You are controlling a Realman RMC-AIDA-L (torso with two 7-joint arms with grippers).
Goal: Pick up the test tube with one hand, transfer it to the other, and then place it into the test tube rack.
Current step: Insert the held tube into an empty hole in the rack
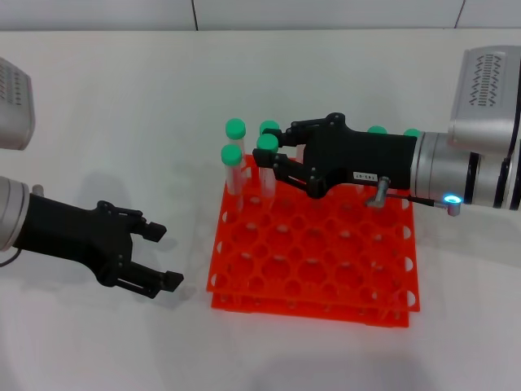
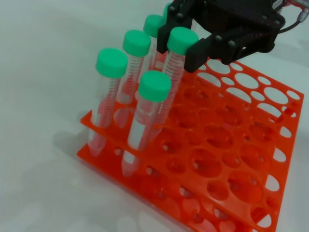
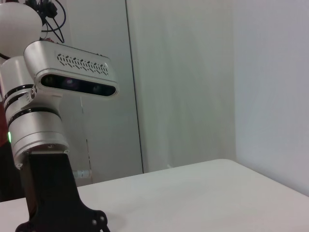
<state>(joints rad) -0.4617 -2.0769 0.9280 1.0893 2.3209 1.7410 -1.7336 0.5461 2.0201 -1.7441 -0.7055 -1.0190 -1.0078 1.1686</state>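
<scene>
The test tube [image 1: 267, 143], green-capped, is tilted over the back left part of the orange-red test tube rack [image 1: 326, 254]. My right gripper [image 1: 277, 147], the one with the white label, is shut on it just below the cap. In the left wrist view the tube [image 2: 170, 79] leans with its lower end down among the holes of the rack [image 2: 231, 145], and the right gripper [image 2: 181, 43] clamps its cap end. My left gripper [image 1: 165, 257] is open and holds nothing, low over the table to the left of the rack.
Other green-capped tubes stand in the rack: two at its back left corner [image 1: 231, 155], one behind the held tube [image 1: 269, 128], two at the back right [image 1: 376, 130]. In the right wrist view the left arm [image 3: 38, 130] stands over the white table [image 3: 193, 193].
</scene>
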